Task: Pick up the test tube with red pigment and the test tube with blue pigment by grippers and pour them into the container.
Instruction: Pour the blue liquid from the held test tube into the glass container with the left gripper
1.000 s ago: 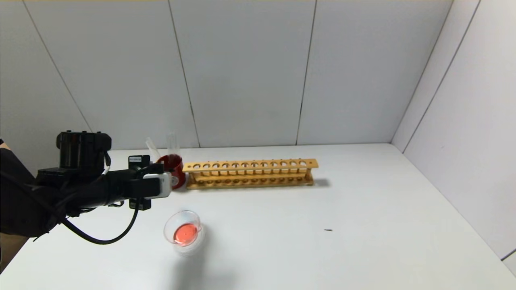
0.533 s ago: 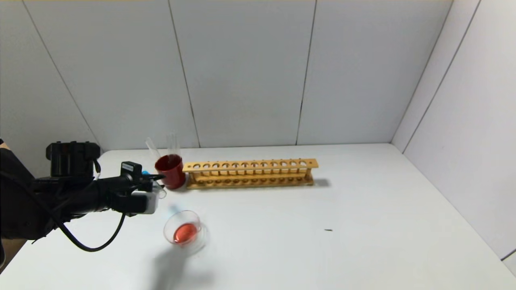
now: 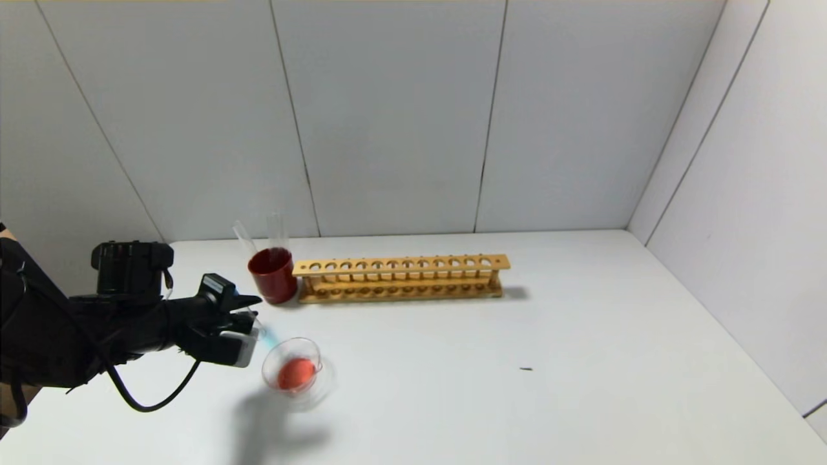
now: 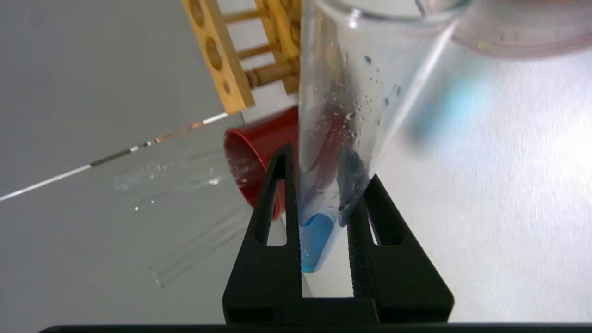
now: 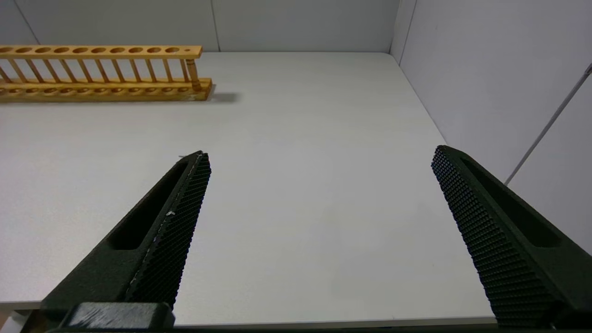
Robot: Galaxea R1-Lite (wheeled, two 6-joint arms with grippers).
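We see the left gripper [image 4: 323, 185] pinching the test tube with blue pigment [image 4: 342, 115] near its rounded, blue-filled end. The tube is tipped over, and its open mouth is just short of the rim of the container [image 3: 294, 368]. In the head view this gripper [image 3: 249, 329] hangs over the table's [image 3: 517, 400] left side, just beside the container, which sits on the table nearer the front edge and holds orange-red liquid. Behind the gripper, toward the back left corner, a dark red cup [image 3: 272, 274] stands with two clear tubes [image 3: 258, 232] leaning in it. The wooden rack [image 3: 400, 278] touches or nearly touches the cup and runs along the back toward the right. The right gripper [image 5: 319, 157] has its fingers spread wide, holding nothing, over the table's right front part.
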